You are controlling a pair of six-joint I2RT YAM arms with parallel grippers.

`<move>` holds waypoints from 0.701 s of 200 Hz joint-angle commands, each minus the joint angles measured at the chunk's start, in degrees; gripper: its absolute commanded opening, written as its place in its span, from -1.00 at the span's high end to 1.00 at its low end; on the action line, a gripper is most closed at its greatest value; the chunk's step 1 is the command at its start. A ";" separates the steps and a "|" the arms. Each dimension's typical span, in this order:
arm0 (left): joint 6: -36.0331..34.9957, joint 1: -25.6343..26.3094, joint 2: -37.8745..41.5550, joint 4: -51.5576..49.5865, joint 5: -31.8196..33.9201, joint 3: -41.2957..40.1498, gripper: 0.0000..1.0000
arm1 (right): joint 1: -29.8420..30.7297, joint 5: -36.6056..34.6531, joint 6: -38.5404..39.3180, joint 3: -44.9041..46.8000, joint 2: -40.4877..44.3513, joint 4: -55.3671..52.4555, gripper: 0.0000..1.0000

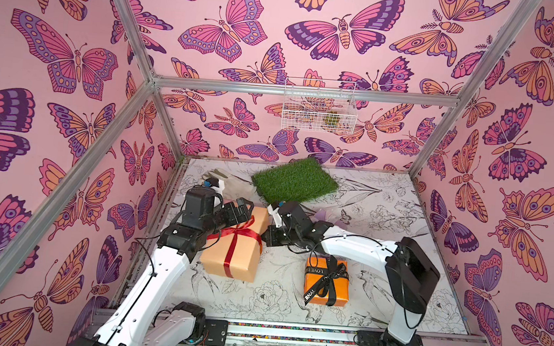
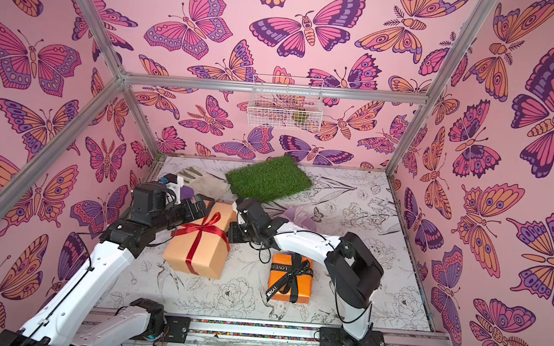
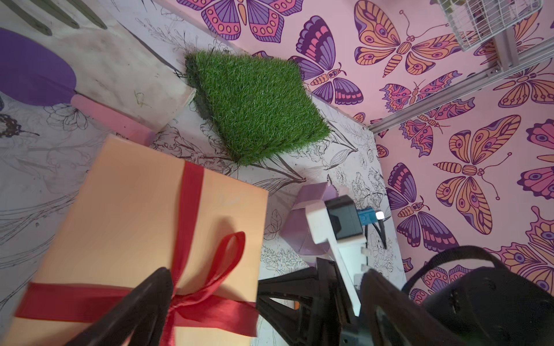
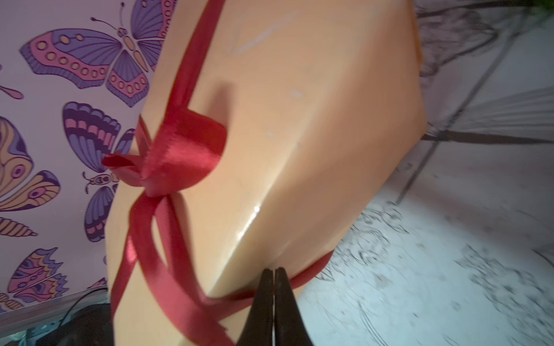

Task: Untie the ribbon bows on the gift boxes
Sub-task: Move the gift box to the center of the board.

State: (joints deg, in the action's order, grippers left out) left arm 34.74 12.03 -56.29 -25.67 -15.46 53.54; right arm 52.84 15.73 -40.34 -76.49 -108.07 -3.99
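The large peach gift box (image 1: 227, 258) carries a tied red ribbon bow (image 1: 240, 231). Low on that box's right side, my right gripper (image 4: 274, 271) is shut on a tail of the red ribbon (image 4: 311, 271); in a top view the right gripper (image 1: 265, 236) sits beside the box. My left gripper (image 1: 246, 210) hangs open over the box's far end, one finger (image 3: 150, 299) next to the red bow's knot (image 3: 180, 299). The orange gift box (image 1: 327, 284) with its black lettered bow (image 1: 326, 275) stands near the front. The lilac box (image 3: 299, 227), banded with pale ribbon, is partly hidden behind the right arm.
A green turf mat (image 1: 295, 179) lies at the back, with a grey work glove (image 1: 233, 185) to its left. A purple trowel (image 3: 33, 69) with a pink handle lies by the glove. On the rear wall hangs a white wire basket (image 1: 319, 105).
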 commanded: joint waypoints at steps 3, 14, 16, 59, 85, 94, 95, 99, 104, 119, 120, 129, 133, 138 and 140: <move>1.36 0.18 1.84 -1.96 -0.96 1.44 -1.00 | -0.10 0.52 0.38 -4.81 -1.21 0.10 0.80; 1.89 0.18 2.15 -2.41 -1.55 1.65 -1.00 | -0.54 -1.14 1.71 -5.01 0.04 -1.96 0.74; 1.97 0.18 2.22 -2.51 -1.64 1.70 -1.00 | -0.63 -1.49 1.87 -4.99 0.31 -2.57 0.74; 4.05 1.46 2.55 -3.67 -4.93 1.15 -0.93 | -5.64 -8.32 4.58 2.02 12.09 -15.85 0.47; 5.36 4.78 2.62 -3.76 -5.30 -0.22 -0.88 | -9.15 -16.54 5.62 8.15 22.58 -26.78 0.07; 5.51 6.66 2.25 -3.72 -5.07 -0.60 -0.88 | -10.46 -19.35 5.62 9.78 26.01 -30.91 -0.10; 5.51 6.85 2.20 -3.70 -5.04 -0.66 -0.88 | -10.60 -19.69 5.62 9.96 26.35 -31.48 -0.12; 5.62 7.79 1.95 -3.71 -4.75 -0.78 -0.88 | -11.08 -20.86 5.62 10.67 27.92 -33.25 -0.19; 5.83 9.08 1.52 -3.67 -4.21 -0.97 -0.88 | -11.75 -22.41 5.49 11.54 29.99 -35.57 -0.28; 6.09 13.69 -0.43 -3.24 -2.82 -1.37 -0.88 | -13.13 -27.62 4.29 14.34 35.98 -41.22 -0.51; 6.11 13.97 -0.59 -3.24 -2.73 -1.31 -0.88 | -13.17 -27.96 4.12 14.57 36.43 -41.60 -0.53; 5.98 16.96 -2.41 -2.92 -2.30 -1.21 -0.88 | -13.76 -30.51 3.25 16.81 40.01 -43.65 -0.63; 5.85 18.17 -3.37 -2.82 -2.25 -1.05 -0.88 | -13.98 -31.62 2.90 17.91 41.65 -44.38 -0.68; 5.69 19.80 -4.40 -2.64 -1.90 -0.77 -0.88 | -14.35 -32.33 2.34 19.28 43.51 -45.35 -0.74; 5.69 20.34 -4.78 -2.63 -1.71 -0.66 -0.88 | -14.52 -32.47 2.03 19.76 44.21 -45.81 -0.75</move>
State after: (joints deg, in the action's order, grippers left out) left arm 40.16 26.83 -57.19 -28.36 -18.37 53.41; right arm 39.59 -6.98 -36.42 -61.54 -70.50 -37.34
